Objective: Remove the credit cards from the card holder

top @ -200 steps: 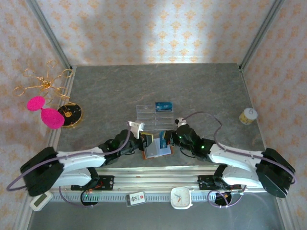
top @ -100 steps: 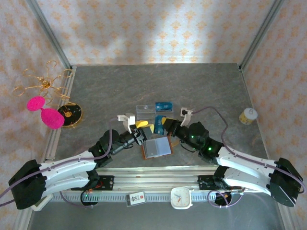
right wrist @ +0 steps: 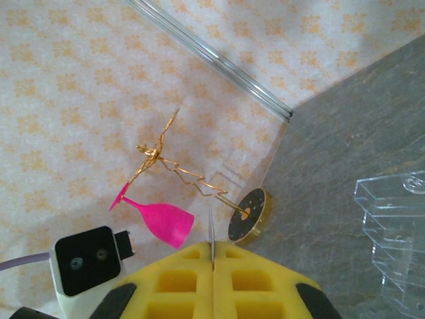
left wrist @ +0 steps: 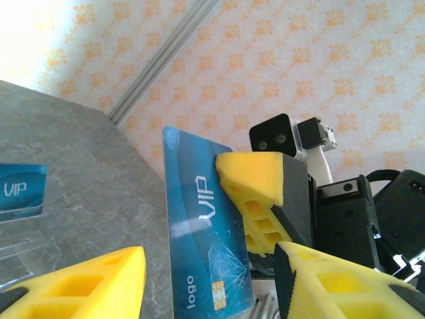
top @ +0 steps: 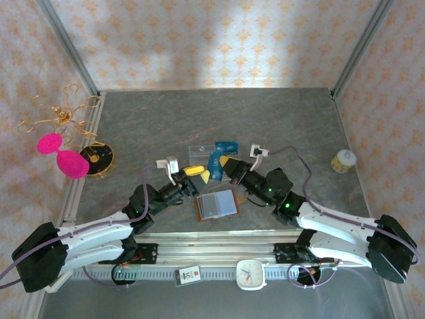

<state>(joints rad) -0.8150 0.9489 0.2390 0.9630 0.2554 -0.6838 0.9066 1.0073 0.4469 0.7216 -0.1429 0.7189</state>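
Pinching blue card (top: 214, 161) edgewise, right tool (top: 222, 167) clears card holder (top: 217, 204).

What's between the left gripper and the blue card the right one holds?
Nothing visible. The blue card stands between the open fingers of the left gripper; the right gripper pinches its edge.

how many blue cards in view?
2. One blue card at the clear tray; a second blue card pinched in the right pincer. The card holder may hide more.
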